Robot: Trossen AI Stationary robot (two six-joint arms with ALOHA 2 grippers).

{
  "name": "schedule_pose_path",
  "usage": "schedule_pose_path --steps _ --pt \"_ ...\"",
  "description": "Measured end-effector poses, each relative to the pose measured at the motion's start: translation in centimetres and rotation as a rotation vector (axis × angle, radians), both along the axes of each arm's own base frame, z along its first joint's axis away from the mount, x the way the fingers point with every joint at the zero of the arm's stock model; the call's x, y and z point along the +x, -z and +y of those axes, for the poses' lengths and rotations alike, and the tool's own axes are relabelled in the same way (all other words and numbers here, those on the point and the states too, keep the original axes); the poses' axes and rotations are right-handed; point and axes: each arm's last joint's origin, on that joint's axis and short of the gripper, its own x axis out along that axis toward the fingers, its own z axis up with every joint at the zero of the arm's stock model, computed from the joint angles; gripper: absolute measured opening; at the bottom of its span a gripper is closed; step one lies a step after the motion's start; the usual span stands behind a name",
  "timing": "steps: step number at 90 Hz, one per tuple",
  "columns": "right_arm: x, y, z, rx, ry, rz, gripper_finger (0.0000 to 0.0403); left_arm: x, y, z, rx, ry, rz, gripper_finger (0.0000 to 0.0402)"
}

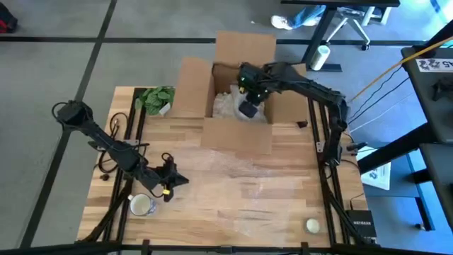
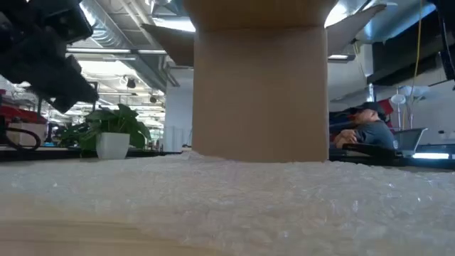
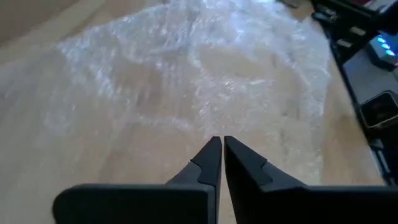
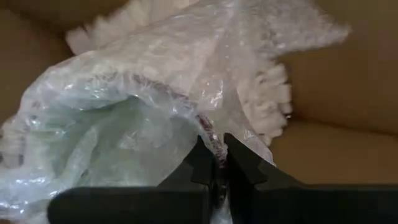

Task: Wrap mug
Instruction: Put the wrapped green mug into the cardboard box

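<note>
One wrapped mug bundle (image 4: 118, 130) sits in the cardboard box (image 1: 241, 78) at 12 o'clock, with the right gripper (image 1: 249, 106) pinching its soft, slippery plastic edge, so I think it is breakable, while the left gripper (image 1: 173, 180) waits pressed together at 8 o'clock.

Brown cardboard box (image 1: 244, 71); clear bubble wrap (image 4: 155, 93); green plant (image 1: 157, 98); white mug (image 1: 141, 205).

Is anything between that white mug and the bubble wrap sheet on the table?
Only the left gripper, shut, sits roughly between the mug and the bubble wrap. The right gripper is in the box, shut on a plastic bundle.
</note>
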Motion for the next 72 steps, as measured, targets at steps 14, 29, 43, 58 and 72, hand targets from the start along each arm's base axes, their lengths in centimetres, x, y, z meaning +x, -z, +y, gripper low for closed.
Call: schedule_pose_path --steps 14,29,43,58,72 --pt "0.3 3.9 0.0 0.035 -0.027 0.081 0.0 0.3 -0.1 0.4 0.008 -0.017 -0.006 0.0" --pt "0.3 6.0 0.1 0.089 -0.055 0.094 0.0001 0.5 0.0 0.8 0.008 -0.024 -0.001 0.0" --pt "0.4 6.1 0.1 0.089 -0.065 0.081 0.0022 0.7 0.0 1.0 0.002 -0.022 0.004 0.0" --pt "0.5 6.1 0.2 0.12 -0.089 0.061 0.0071 0.7 0.0 1.0 0.002 -0.023 0.004 0.0" --pt "0.5 5.9 0.2 0.133 -0.095 0.054 0.012 0.7 0.0 1.0 -0.001 -0.024 0.005 0.0"
